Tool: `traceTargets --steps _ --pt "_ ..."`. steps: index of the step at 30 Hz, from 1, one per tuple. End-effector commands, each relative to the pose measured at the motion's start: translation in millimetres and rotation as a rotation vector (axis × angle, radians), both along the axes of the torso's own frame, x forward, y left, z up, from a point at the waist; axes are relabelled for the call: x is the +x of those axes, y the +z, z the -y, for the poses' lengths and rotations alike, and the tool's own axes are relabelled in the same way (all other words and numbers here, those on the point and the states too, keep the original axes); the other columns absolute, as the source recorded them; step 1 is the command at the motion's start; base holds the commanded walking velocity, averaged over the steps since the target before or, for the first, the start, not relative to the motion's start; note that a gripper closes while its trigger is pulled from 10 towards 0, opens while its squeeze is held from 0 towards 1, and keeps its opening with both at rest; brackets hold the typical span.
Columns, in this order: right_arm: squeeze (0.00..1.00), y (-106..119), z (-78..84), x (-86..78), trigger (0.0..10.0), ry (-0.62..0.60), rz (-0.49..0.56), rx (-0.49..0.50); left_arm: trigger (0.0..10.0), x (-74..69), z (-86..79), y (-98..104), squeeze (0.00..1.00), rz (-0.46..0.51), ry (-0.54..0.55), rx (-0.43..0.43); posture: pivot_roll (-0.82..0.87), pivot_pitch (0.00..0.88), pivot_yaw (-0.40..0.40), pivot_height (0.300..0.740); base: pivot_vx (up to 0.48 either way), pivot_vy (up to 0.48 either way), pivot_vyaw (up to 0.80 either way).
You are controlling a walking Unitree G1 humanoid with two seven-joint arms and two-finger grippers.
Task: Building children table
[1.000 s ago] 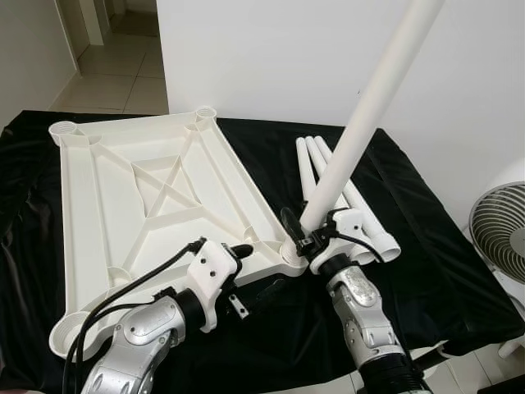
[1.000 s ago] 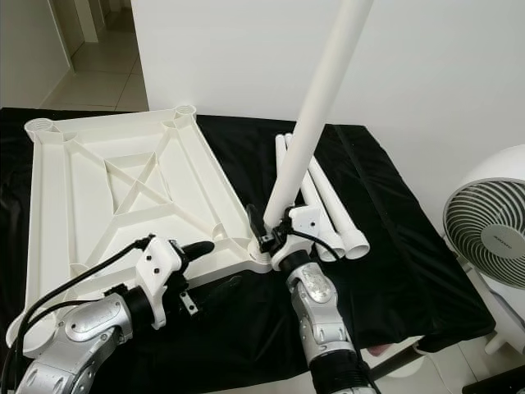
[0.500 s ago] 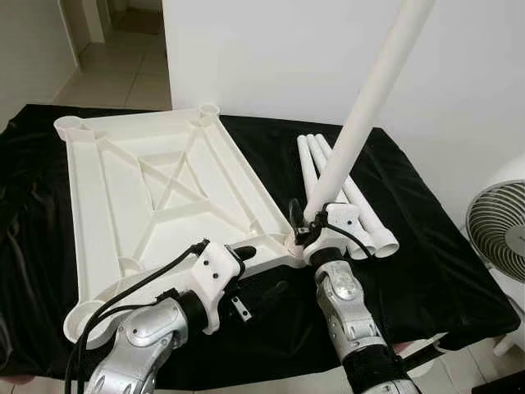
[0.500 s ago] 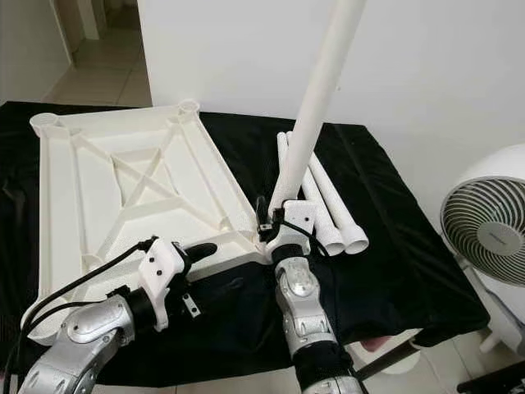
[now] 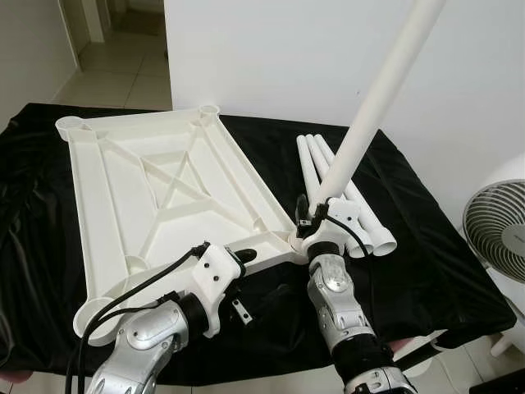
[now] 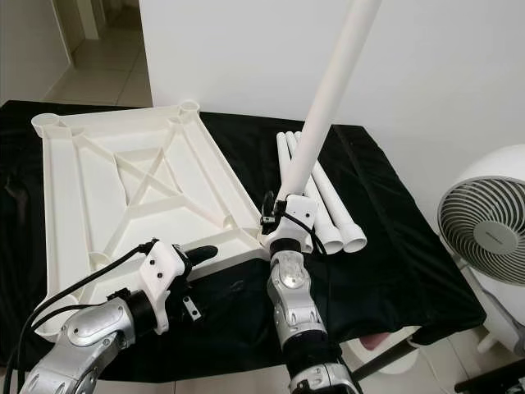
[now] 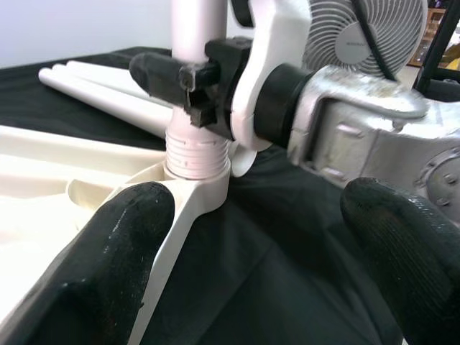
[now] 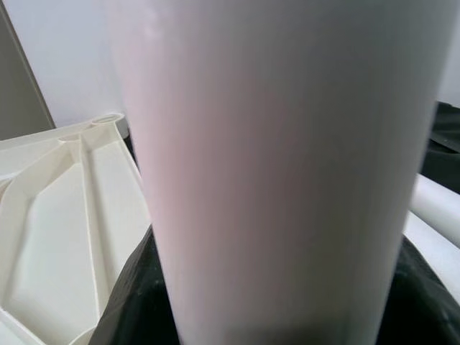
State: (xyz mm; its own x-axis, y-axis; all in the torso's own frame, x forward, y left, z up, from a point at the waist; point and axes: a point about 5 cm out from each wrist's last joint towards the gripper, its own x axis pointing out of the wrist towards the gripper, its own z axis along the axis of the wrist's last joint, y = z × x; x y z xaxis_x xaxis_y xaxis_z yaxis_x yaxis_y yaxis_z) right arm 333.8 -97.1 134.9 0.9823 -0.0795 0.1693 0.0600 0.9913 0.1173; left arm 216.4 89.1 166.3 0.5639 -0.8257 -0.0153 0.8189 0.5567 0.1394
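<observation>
Left gripper (image 5: pixel 238 267) nearest the camera, fingers spread wide, holding nothing, hovering just short of the near corner socket (image 7: pixel 192 171) of the upturned tabletop (image 5: pixel 156 205). Right gripper (image 5: pixel 316 220) is right at that socket, fingers pinched on the white leg (image 5: pixel 373 111) near its bottom end. Leg's threaded end sits in the socket; its long axis rises from it, upright, about square to the tabletop. Right arm is the one on the leg, so seating it likely means twisting down. Beyond the socket, three spare legs (image 5: pixel 328 176) lie side by side on the black cloth (image 5: pixel 426 263); a fan (image 5: pixel 496 238) stands off to the right
</observation>
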Motion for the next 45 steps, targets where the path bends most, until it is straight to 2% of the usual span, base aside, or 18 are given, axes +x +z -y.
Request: traceTargets --steps 1,10,25,30,40,41,45 --pt "0.00 -44.0 18.8 -7.1 10.0 -0.098 -0.206 -0.014 10.0 0.8 -1.0 0.2 0.00 -0.001 0.073 -0.004 0.11 0.106 -0.071 0.740 0.000 0.000 0.00" --pt "0.00 -38.2 10.8 -2.0 10.0 -0.094 -0.184 -0.022 10.0 -0.1 -1.1 0.3 0.00 -0.004 0.080 -0.006 0.11 0.117 -0.075 0.740 0.000 0.000 0.00" --pt "0.00 -36.0 16.6 3.7 10.0 -0.183 -0.210 0.053 10.0 -0.5 -1.2 1.0 0.00 -0.006 0.088 -0.012 0.11 0.125 -0.074 0.740 0.000 0.000 0.00" --pt "0.00 -28.2 16.6 7.6 10.0 -0.188 -0.181 0.030 10.0 0.0 -0.4 1.3 0.00 -0.005 0.087 -0.015 0.11 0.125 -0.077 0.740 0.000 0.000 0.00" --pt "0.00 -26.8 14.3 7.5 10.0 -0.173 -0.166 0.020 10.0 -0.8 0.1 1.3 0.00 -0.008 0.088 -0.017 0.11 0.127 -0.080 0.740 0.000 0.000 0.00" --pt "1.00 -26.1 13.8 7.6 10.0 -0.162 -0.156 0.025 10.0 -1.2 0.3 1.1 0.00 -0.008 0.086 -0.017 0.11 0.127 -0.078 0.740 0.000 0.000 0.00" --pt "1.00 -21.7 12.9 7.4 10.0 -0.142 -0.114 0.026 10.0 -1.3 0.8 0.9 0.00 -0.010 0.084 -0.019 0.11 0.127 -0.077 0.740 0.000 0.000 0.00"
